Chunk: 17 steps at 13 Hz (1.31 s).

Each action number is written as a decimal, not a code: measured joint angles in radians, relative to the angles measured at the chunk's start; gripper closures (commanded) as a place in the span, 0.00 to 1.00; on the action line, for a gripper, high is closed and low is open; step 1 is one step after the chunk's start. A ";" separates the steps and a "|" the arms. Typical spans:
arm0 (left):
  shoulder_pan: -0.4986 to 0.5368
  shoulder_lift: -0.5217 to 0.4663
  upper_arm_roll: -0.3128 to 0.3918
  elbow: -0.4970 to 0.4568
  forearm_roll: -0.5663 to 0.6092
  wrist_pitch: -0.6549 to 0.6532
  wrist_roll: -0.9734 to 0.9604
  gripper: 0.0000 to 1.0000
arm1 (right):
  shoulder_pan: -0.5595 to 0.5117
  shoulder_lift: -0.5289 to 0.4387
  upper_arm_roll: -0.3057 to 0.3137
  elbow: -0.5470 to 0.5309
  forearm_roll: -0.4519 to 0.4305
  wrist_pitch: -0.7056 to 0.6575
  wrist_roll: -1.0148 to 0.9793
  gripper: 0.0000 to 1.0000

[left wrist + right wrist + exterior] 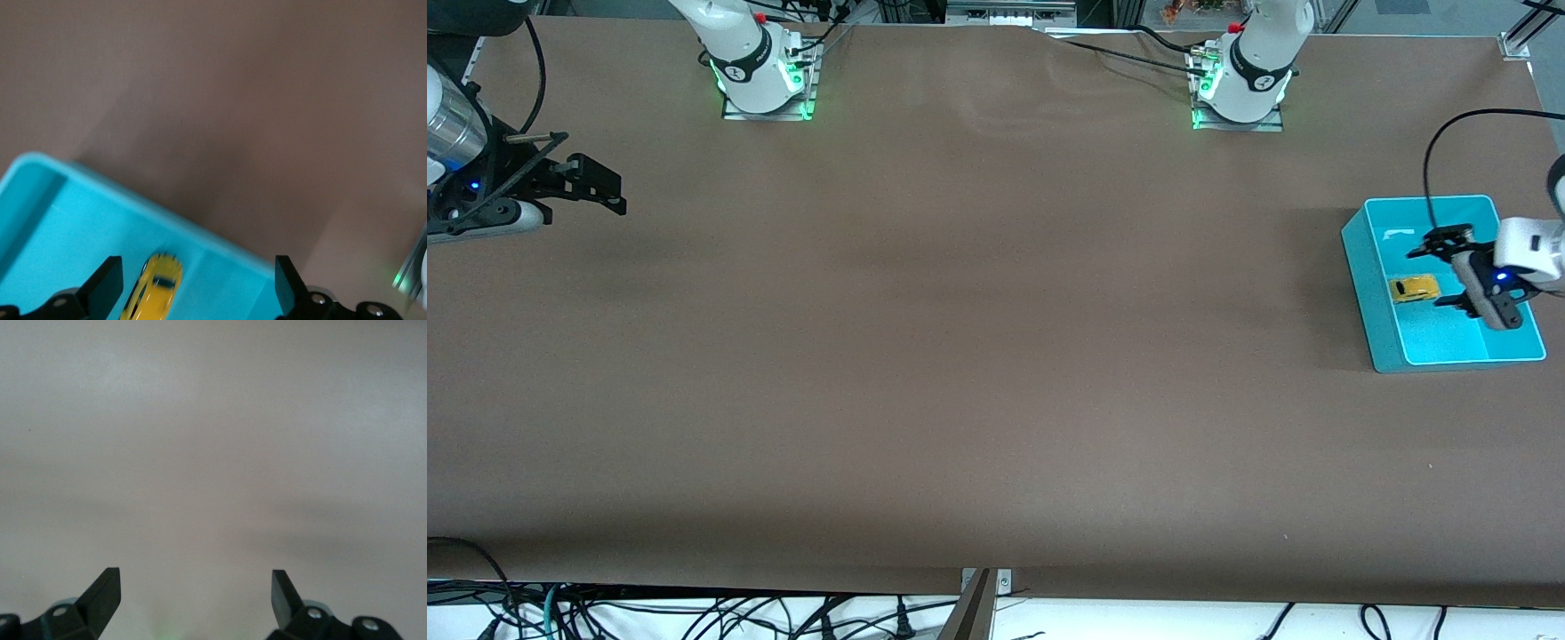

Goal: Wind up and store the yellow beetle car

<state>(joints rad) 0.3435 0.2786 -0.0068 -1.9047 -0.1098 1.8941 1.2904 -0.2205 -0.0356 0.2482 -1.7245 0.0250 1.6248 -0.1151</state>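
Yellow car (1416, 288) lies in the bin (1369, 293), so storing looks done. My left gripper (1442, 277) hangs over it, fingers wide, empty. Next: lift clear; right gripper (591, 182) waits wide at its end of the table (978, 356).

Your yellow beetle car (1415, 289) lies inside the teal bin (1378, 302) at three o'clock. The left gripper (1439, 277) hovers over it, seemingly spread. The right gripper (596, 188) waits at nine o'clock.

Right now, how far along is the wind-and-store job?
Storing looks done: the yellow beetle car lies in the teal bin at the left arm's end of the table. The left gripper hangs open over it, holding nothing. The right gripper waits open over bare table at the right arm's end. Winding cannot be judged. Left: pull the left arm clear.
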 measured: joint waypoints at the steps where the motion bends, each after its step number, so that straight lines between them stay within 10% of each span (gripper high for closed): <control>1: -0.016 -0.006 -0.035 0.001 -0.001 0.000 -0.097 0.00 | 0.000 0.000 0.000 0.000 0.000 0.000 0.000 0.00; 7: -0.076 -0.044 -0.213 0.081 -0.003 -0.009 -0.600 0.00 | 0.000 0.000 0.000 0.000 0.000 0.000 0.000 0.00; 17: -0.280 -0.078 -0.218 0.382 0.059 -0.404 -1.059 0.00 | 0.001 0.000 0.000 0.000 0.001 -0.001 -0.003 0.00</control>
<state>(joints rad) 0.0636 0.2006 -0.2243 -1.5223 -0.0511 1.4899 0.2311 -0.2195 -0.0353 0.2486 -1.7245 0.0258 1.6239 -0.1182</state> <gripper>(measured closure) 0.000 0.000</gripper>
